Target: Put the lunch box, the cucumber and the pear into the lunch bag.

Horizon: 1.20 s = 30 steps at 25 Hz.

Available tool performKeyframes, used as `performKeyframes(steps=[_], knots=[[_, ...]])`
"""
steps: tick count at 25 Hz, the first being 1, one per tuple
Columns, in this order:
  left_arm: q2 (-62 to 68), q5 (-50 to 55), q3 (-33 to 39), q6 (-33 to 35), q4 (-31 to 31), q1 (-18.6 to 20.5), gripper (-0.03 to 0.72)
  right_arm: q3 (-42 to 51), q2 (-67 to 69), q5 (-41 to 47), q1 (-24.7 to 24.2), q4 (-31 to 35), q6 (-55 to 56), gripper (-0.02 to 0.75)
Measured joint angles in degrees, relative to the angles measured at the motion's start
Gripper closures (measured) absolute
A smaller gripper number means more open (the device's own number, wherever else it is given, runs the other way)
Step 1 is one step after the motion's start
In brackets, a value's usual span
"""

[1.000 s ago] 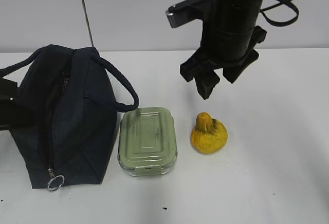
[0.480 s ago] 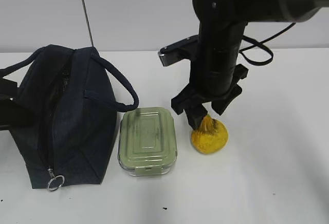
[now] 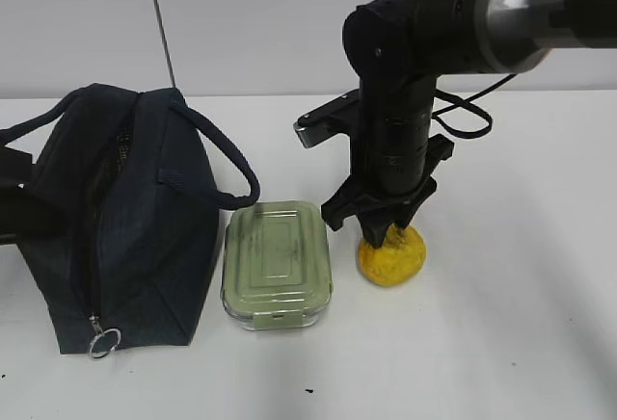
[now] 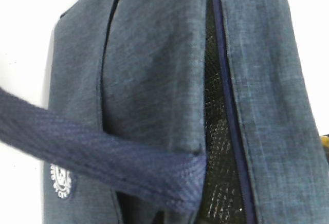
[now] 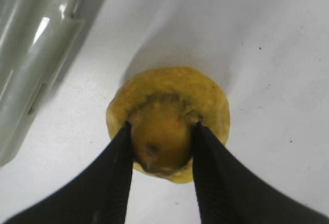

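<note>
A plain white table (image 3: 521,343) carries everything, with a few small dark specks near its front edge. Behind it stands a pale grey wall (image 3: 251,25), crossed by one thin dark vertical line at the left.

The right arm (image 3: 405,102) comes in from the upper right as a thick black column and points nearly straight down, a black cable looping off its side. Its right pincer (image 3: 378,237) sits over the pear (image 3: 395,258), which rests on the table just right of the lunch box (image 3: 277,263). From the right wrist view, the two black fingers (image 5: 110,183) flank the pear's narrow neck (image 5: 160,144) on either side, pressed against it or very nearly so, closed to about the neck's width. The pear's broad yellow body spreads out below them and still sits on the table.

The lunch box lies flat with its sage-green lid up and its clear base showing at the front edge. To its left lies the dark navy lunch bag (image 3: 125,237), one strap handle (image 3: 227,165) arching toward the box and the metal ring pull (image 3: 103,343) at the near end of the zipper.

The left pincer shows dimly at the far left edge of the exterior high view, against the bag's side; its jaws are closed. The left wrist view is filled by the bag's navy fabric (image 4: 154,70), a strap (image 4: 103,162) across the foreground and black mesh (image 4: 218,147) in the opening.
</note>
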Motion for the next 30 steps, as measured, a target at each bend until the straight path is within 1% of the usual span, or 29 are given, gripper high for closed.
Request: performKeyframes(steps=[2,5,12,16,19,20,23,26,28,30], knots=[[0.0,0.0,0.0,0.0,0.0,0.0,0.704,-0.5,0.3,0.0,0.0,-0.3,0.0,0.476],[0.0,0.0,0.0,0.0,0.0,0.0,0.704,-1.6,0.6,0.2,0.0,-0.7,0.0,0.504],[0.0,0.0,0.0,0.0,0.0,0.0,0.704,-7.4,0.0,4.2,0.0,-1.0,0.0,0.512],[0.0,0.0,0.0,0.0,0.0,0.0,0.704,-13.2,-2.8,6.2,0.0,-0.7,0.0,0.514],[0.0,0.0,0.0,0.0,0.0,0.0,0.704,-17.9,-4.3,6.7,0.0,1.2,0.0,0.514],[0.0,0.0,0.0,0.0,0.0,0.0,0.704,-19.3,-4.6,6.7,0.0,2.2,0.0,0.514],[0.0,0.0,0.0,0.0,0.0,0.0,0.704,-24.3,-4.9,7.3,0.0,8.2,-2.1,0.514],[0.0,0.0,0.0,0.0,0.0,0.0,0.704,-27.1,-4.9,7.1,0.0,17.2,-5.6,0.514],[0.0,0.0,0.0,0.0,0.0,0.0,0.704,-27.7,-4.9,4.9,0.0,24.6,-8.8,0.514],[0.0,0.0,0.0,0.0,0.0,0.0,0.704,-27.8,-4.9,2.4,0.4,29.6,-11.7,0.514]])
